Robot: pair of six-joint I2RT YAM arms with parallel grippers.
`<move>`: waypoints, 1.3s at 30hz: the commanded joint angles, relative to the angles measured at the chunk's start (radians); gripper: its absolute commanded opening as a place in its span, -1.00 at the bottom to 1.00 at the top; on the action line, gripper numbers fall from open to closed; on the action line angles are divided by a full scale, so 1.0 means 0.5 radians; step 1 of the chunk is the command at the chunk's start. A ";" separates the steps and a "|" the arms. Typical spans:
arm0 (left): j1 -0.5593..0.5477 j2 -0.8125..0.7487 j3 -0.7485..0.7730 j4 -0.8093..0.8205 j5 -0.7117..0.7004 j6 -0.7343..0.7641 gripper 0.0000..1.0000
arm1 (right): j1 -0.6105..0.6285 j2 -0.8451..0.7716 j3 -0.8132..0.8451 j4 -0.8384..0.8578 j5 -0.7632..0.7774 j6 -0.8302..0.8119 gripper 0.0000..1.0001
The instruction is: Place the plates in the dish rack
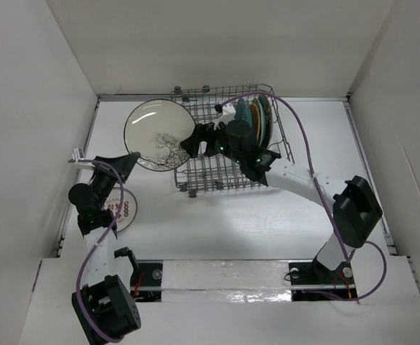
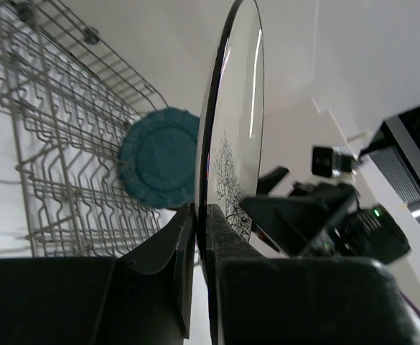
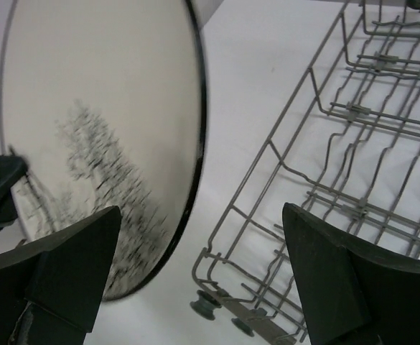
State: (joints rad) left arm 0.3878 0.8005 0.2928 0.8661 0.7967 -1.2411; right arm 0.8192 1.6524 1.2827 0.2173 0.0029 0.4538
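Note:
My left gripper (image 1: 128, 164) is shut on the lower rim of the cream plate with the tree drawing (image 1: 158, 134) and holds it tilted up, just left of the dish rack (image 1: 217, 176). In the left wrist view both fingers (image 2: 183, 237) pinch the plate's edge (image 2: 235, 122). My right gripper (image 1: 199, 141) is open beside the plate's right rim, over the rack's left end. In the right wrist view the plate (image 3: 95, 129) is at left, the rack (image 3: 339, 172) at right, and the gripper (image 3: 202, 277) is empty. Several plates (image 1: 255, 118) stand on edge at the rack's right end. The scalloped teal plate (image 2: 159, 164) stands among them.
The white plate with red characters (image 1: 126, 209) lies flat on the table at the left, partly under my left arm. White walls enclose the table on the left, back and right. The right arm's purple cable (image 1: 306, 154) arcs over the rack.

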 commanded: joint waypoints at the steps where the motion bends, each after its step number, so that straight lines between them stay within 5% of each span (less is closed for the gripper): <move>1: 0.001 -0.052 0.025 0.480 0.271 -0.159 -1.00 | -0.022 0.064 0.119 0.047 -0.079 -0.006 0.99; 6: 0.001 0.010 0.013 0.547 0.474 -0.132 -1.00 | -0.040 0.052 0.018 0.335 -0.302 0.016 0.79; 16: 0.001 0.132 -0.009 0.630 0.582 -0.135 -1.00 | -0.218 0.079 -0.289 1.093 -0.858 0.433 -1.00; 18: 0.001 0.145 -0.009 0.627 0.567 -0.126 -1.00 | -0.218 0.049 -0.304 1.109 -0.874 0.452 -1.00; 24: 0.001 0.169 0.098 0.483 0.548 0.052 0.07 | -0.276 -0.160 -0.271 0.904 -0.694 0.311 -1.00; 27: 0.001 0.218 0.166 0.489 0.560 0.071 0.24 | -0.343 -0.246 -0.231 0.814 -0.616 0.298 -1.00; 28: 0.001 0.243 0.178 0.483 0.560 0.104 0.47 | -0.344 -0.264 -0.228 0.808 -0.592 0.304 -1.00; 36: 0.001 0.298 0.172 0.277 0.551 0.212 0.82 | -0.479 -0.366 -0.084 0.475 -0.237 0.091 -1.00; 39: 0.001 0.307 0.151 0.308 0.576 0.200 0.83 | -0.460 -0.286 0.103 0.183 0.280 -0.167 -1.00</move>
State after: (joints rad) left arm 0.3862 0.9569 0.3603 0.9813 1.0622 -1.1702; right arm 0.5770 1.5223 1.1912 0.3267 -0.1040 0.5034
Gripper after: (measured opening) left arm 0.914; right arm 0.125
